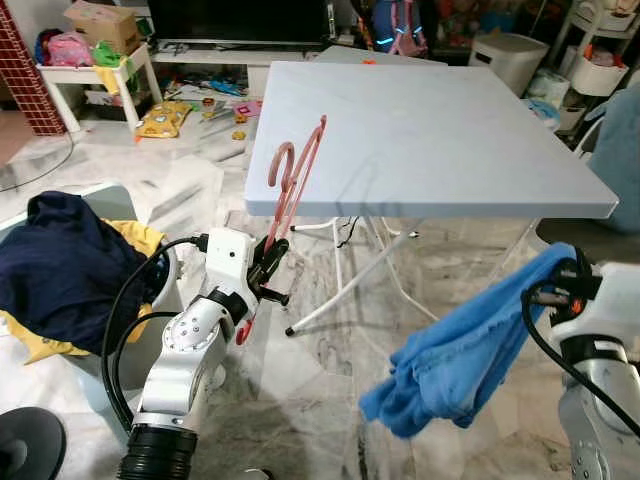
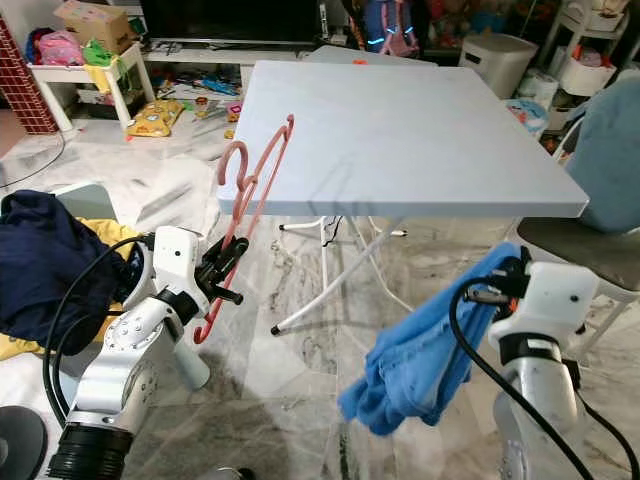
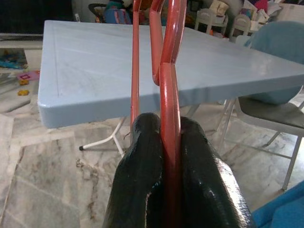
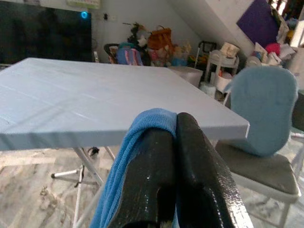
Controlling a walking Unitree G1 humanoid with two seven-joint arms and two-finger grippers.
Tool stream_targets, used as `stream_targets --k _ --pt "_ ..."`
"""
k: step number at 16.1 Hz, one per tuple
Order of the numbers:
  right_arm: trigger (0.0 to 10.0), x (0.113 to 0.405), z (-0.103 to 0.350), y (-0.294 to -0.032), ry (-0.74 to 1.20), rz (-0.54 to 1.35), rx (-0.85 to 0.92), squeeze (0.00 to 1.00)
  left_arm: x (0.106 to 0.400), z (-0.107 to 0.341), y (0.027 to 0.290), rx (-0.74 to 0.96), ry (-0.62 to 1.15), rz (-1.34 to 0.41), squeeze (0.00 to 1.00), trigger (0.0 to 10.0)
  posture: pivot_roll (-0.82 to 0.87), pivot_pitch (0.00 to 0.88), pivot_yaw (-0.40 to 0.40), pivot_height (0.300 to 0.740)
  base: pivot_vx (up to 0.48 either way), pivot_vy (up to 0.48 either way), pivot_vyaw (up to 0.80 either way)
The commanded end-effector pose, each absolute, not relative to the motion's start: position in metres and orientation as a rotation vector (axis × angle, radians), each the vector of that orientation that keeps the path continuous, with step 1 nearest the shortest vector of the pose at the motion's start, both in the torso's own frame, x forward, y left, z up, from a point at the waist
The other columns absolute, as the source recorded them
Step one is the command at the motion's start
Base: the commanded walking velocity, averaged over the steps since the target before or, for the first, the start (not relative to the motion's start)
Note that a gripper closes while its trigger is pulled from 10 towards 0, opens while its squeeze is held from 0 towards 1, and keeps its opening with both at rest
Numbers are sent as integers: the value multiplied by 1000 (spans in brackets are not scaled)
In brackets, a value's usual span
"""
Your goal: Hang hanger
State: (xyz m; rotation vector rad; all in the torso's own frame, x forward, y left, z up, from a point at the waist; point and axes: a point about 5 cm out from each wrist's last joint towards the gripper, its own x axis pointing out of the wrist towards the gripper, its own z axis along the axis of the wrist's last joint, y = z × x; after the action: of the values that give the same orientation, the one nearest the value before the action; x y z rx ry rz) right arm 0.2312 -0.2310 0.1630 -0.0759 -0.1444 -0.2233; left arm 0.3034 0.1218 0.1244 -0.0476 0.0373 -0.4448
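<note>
jaws clamped: left arm [image 1: 272, 262] raised, hanger [image 1: 290, 190] upright

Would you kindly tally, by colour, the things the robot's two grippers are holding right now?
Red or pink: 1, the hanger in the left gripper.
Blue: 1, the blue cloth in the right gripper.
Total: 2.

A pale folding table [image 1: 430, 130] on marble floor [image 1: 320, 380] — toys and television [image 1: 240, 20] behind.
</note>
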Motion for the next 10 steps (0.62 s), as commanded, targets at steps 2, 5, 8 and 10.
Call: stream_targets --k 2,5,8,10 --pt "10000 239 176 -225 -196 -182 -80 0 308 131 117 -42 13 -454 0 10000 72 0 -42 740 383 0 0" --pt "10000 243 181 -225 -212 -181 -83 0 311 132 115 -42 4 -455 0 10000 69 0 -41 740 399 0 0" --pt "10000 246 185 -226 -226 -179 -87 0 311 133 113 -49 2 -458 0 10000 71 0 -43 740 405 0 0" --pt "10000 248 185 -227 -228 -183 -87 0 312 133 113 -49 0 -455 0 10000 77 0 -45 740 409 0 0"
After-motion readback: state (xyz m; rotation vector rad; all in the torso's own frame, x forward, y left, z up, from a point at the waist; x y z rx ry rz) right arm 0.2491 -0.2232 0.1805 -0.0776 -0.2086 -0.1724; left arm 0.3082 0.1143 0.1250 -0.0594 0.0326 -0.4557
